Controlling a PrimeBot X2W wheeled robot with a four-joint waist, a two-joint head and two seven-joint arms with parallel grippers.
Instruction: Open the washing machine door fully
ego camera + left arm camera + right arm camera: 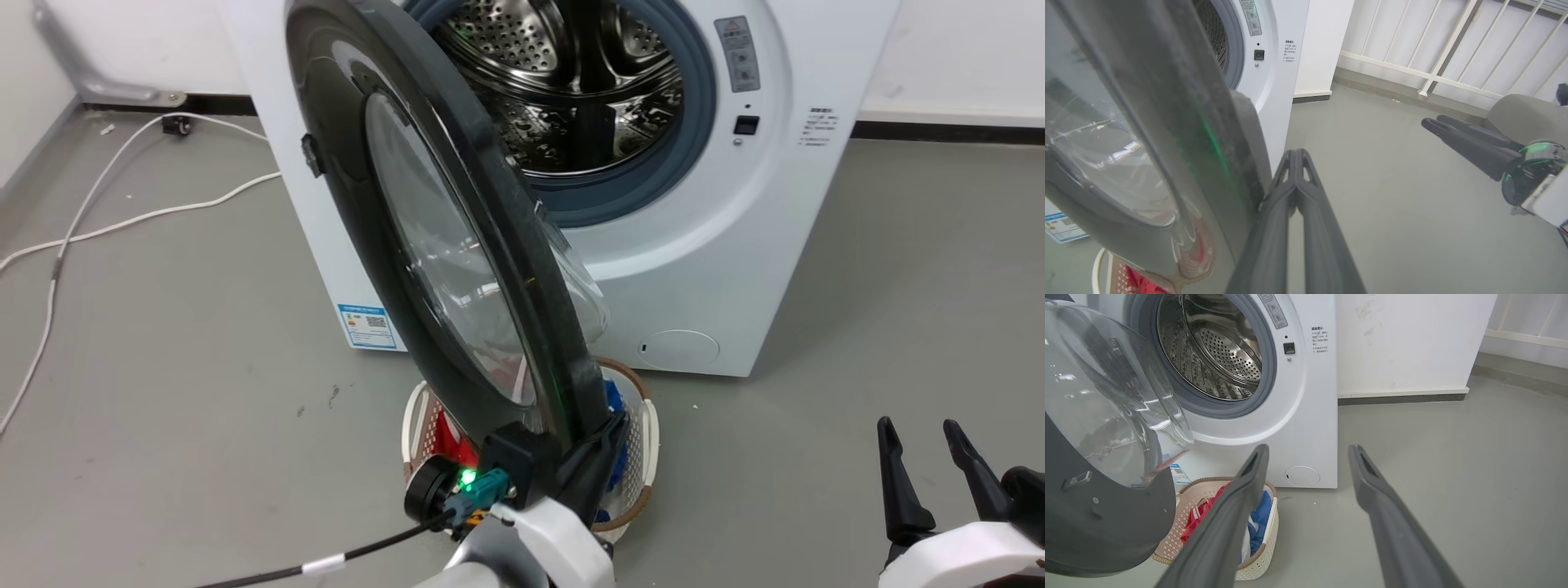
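Two dark fingers of the left end effector (1296,157), clenched on nothing, lie against the rim of the large round glossy black washing machine door (445,245), which stands half open from the white boxy washing machine (702,269). The right end effector (918,429) is released. The door looks heavy, stiff and slick, so its thick rim seems a safer place to push than the glass.

Bright and evenly lit all round. Sharp beyond the washing machine door (441,245), blurred right against it, streaked there with glare and green glow.
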